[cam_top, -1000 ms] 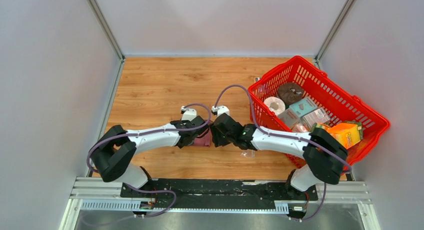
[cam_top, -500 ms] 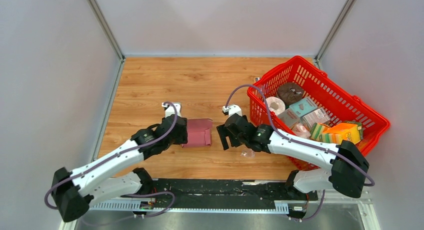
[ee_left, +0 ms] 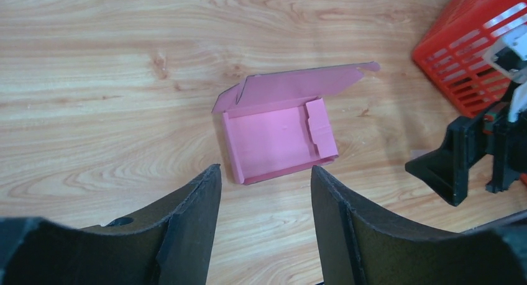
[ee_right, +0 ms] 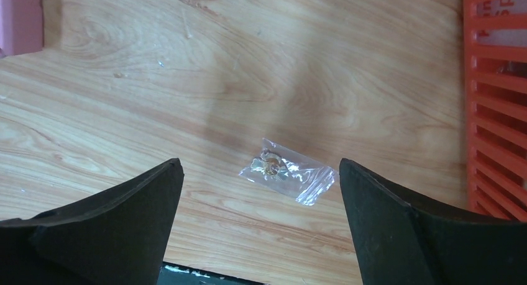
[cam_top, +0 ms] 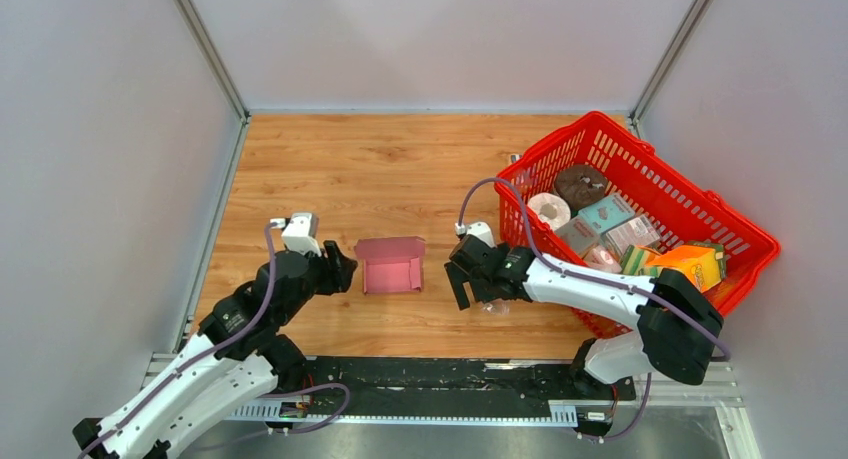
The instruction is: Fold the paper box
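The pink paper box (cam_top: 391, 265) lies free on the wooden table between my two grippers. It forms a shallow tray with its lid flap raised along the far side, as the left wrist view shows (ee_left: 276, 133). My left gripper (cam_top: 340, 269) is open just left of the box, apart from it, with bare table between its fingers (ee_left: 264, 170). My right gripper (cam_top: 458, 284) is open a little right of the box and holds nothing (ee_right: 260, 162). One corner of the box (ee_right: 18, 18) shows at the top left of the right wrist view.
A red basket (cam_top: 735, 224) full of goods stands at the right, close behind the right arm. A small clear plastic bag (ee_right: 287, 172) with a small item in it lies on the table under the right gripper. Grey walls close in the table.
Both grippers opened and let go of the pink box. The left arm drew back to the left and the right arm to the right, leaving the box lying alone with its lid up.
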You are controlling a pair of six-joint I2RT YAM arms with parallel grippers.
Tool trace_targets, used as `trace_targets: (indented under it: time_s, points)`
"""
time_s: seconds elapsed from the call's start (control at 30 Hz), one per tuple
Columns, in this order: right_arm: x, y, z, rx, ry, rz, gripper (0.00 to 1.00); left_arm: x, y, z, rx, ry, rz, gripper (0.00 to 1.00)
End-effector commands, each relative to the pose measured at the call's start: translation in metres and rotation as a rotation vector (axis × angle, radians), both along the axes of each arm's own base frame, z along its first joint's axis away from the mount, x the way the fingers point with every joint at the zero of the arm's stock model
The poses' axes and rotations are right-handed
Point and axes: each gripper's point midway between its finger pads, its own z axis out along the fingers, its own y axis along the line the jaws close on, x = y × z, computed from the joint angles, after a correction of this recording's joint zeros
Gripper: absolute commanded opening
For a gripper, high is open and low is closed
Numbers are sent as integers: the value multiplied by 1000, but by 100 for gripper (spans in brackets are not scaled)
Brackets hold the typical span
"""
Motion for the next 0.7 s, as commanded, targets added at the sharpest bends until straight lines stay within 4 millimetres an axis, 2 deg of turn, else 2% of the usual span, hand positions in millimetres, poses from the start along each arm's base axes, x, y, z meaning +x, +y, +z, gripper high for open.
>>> trace_targets:
  time_s: [0.0, 0.03, 0.1, 0.13, 0.17, 0.2, 0.23, 0.27, 0.37, 0.4, 0.43, 0.5, 0.53, 0.67]
  points:
    - [8, 25, 23, 116, -55, 8, 100, 3, -4, -25, 44, 67, 1, 62]
    - [14, 41, 32, 185, -75, 20, 99, 4, -7, -33, 53, 92, 1, 59]
    - [13, 69, 38, 299, -50, 48, 90, 3, -10, -49, 41, 136, 13, 56]
    - [21, 93, 48, 413, -74, 45, 87, 3, -12, -50, 22, 135, 15, 53]
    - [21, 105, 44, 447, -60, 43, 75, 2, -15, -54, -3, 145, 16, 52]
    - [25, 112, 44, 465, -75, 31, 71, 0, -15, -62, -12, 150, 15, 51]
    - [33, 124, 51, 498, -108, 21, 67, 2, -18, -63, -34, 143, 16, 50]
    - [36, 129, 43, 478, -105, 10, 59, 2, -14, -71, -39, 155, 46, 49]
    - [47, 144, 40, 484, -140, 8, 48, 4, -10, -84, -33, 180, 98, 45]
    - [51, 147, 40, 489, -153, 6, 48, 5, -10, -90, -25, 193, 102, 44]
    - [52, 148, 30, 465, -147, 5, 47, 7, -13, -90, -29, 189, 97, 44]
    - [58, 154, 30, 447, -156, 20, 46, 10, -17, -93, -13, 196, 87, 44]
    - [58, 155, 23, 431, -147, 22, 45, 11, -17, -95, 2, 200, 87, 44]
    - [64, 159, 16, 416, -158, 26, 39, 18, -16, -99, 45, 200, 101, 44]
